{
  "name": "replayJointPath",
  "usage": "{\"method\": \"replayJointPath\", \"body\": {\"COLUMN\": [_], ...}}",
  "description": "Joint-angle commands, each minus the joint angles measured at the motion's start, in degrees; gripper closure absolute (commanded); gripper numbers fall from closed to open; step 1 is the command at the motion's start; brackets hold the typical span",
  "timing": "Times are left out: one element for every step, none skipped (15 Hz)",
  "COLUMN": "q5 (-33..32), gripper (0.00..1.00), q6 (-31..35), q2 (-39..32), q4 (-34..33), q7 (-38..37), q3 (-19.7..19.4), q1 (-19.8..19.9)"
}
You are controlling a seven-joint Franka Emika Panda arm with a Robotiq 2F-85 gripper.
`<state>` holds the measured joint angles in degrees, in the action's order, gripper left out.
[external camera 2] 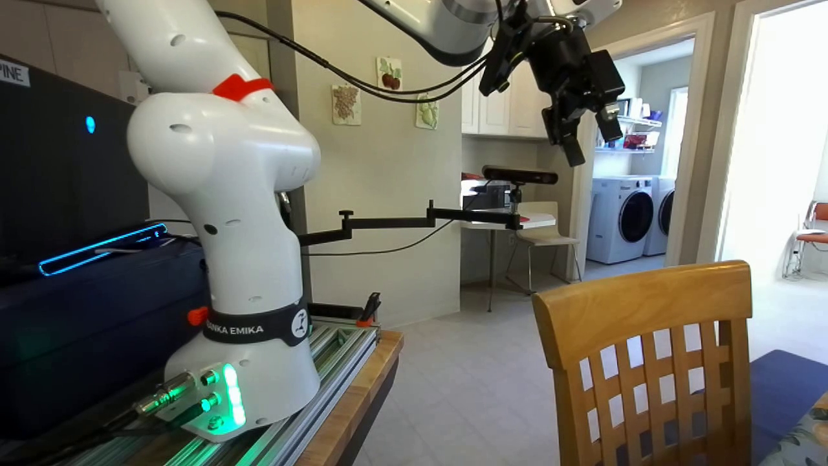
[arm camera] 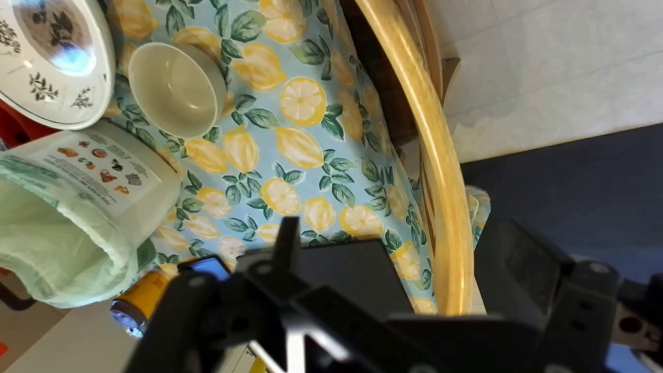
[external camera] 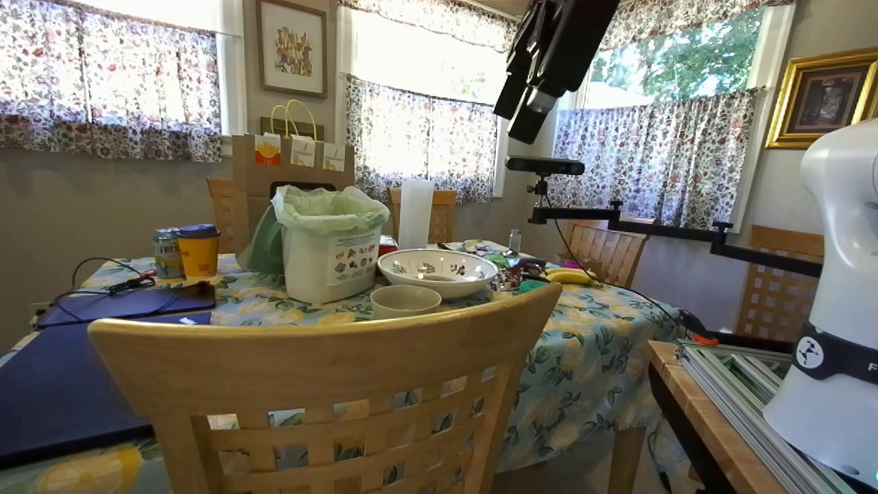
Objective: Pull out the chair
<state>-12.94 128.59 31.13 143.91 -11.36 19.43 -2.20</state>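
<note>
The chair is light-tan wood with a broad curved top rail and a lattice of slats. It stands upright against the table, in the foreground of an exterior view (external camera: 329,353) and at the lower right of an exterior view (external camera 2: 647,301). In the wrist view its top rail (arm camera: 432,134) curves down the picture, seen from above. My gripper (external camera 2: 592,144) is open and empty, well above the chair; it also shows at the top of an exterior view (external camera: 518,118). In the wrist view the gripper's fingers (arm camera: 409,246) appear on either side of the rail, not touching it.
A table with a lemon-print cloth (external camera: 576,363) carries a lined white bin (external camera: 329,264), a wide bowl (external camera: 439,271), a small bowl (external camera: 405,302) and a dark flat item (arm camera: 342,269). A camera on a black bracket (external camera 2: 517,176) juts out from the robot's bench (external camera 2: 362,388).
</note>
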Motion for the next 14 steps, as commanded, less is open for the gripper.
{"method": "replayJointPath", "body": {"q5": [-1.3,-1.59,-2.04,-1.15,-1.72,-1.8,-1.99,-2.54,-2.97,-4.16,-5.05,-5.98,-7.08,-8.09], "gripper": [0.0,0.0,0.0,0.0,0.0,0.0,0.0,0.0,0.0,0.0,0.0,0.0,0.0,0.0], "q6": [-0.34,0.24,0.43,1.28,1.84,2.53,3.19,3.7,4.31,4.6,5.13,5.19,5.26,5.54], "q2": [-0.89,-1.91,-2.8,-4.31,-5.41,-6.52,-7.95,-9.13,-10.8,-12.28,-13.89,-15.2,-16.68,-18.06], "q4": [-0.28,-0.82,-1.47,-2.44,-3.25,-4.06,-5.01,-5.91,-7.05,-8.13,-9.11,-9.97,-10.76,-11.37], "q7": [-0.74,-2.04,-2.11,-1.68,-2.59,-2.48,-3.01,-3.83,-4.27,-5.34,-6.17,-6.87,-7.46,-8.15], "q3": [-1.2,-0.66,-0.39,-0.78,-0.37,-0.42,-0.3,-0.04,-0.02,0.18,0.1,-0.04,-0.2,-0.38], "q1": [-1.48,-1.05,-0.92,-1.37,-0.88,-0.9,-0.64,-0.27,-0.12,0.22,0.35,0.37,0.41,0.38]}}
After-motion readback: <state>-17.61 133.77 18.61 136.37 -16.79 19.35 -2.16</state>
